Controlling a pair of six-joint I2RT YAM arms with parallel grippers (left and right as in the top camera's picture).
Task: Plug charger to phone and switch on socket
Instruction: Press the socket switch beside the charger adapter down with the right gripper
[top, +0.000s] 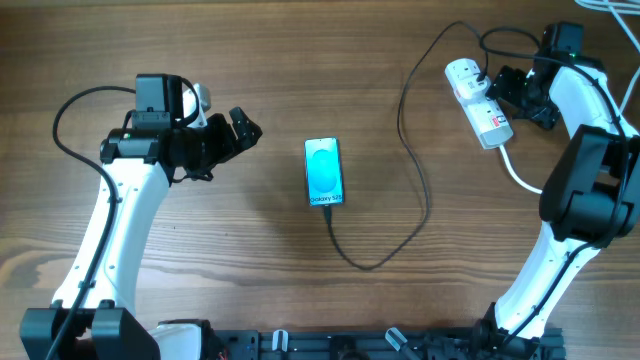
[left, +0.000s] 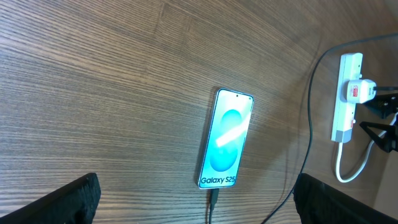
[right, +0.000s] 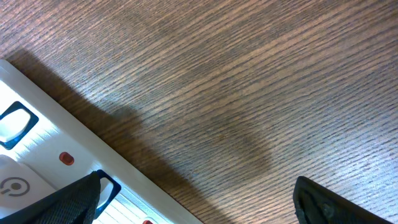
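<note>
Both grippers have their jaws spread wide, grasping nothing. The left gripper (top: 232, 138) hovers left of the phone (top: 323, 172), which lies face up mid-counter (top: 300, 60) with its screen lit. The charger (top: 415, 170) meets the phone's near end, then loops right and away to the socket (top: 478, 100) at the far right. The right gripper (top: 512, 92) is right at the socket; contact unclear.

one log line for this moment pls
left gripper open, clear of phone | right gripper open by socket | charger tip at phone's text end
</note>
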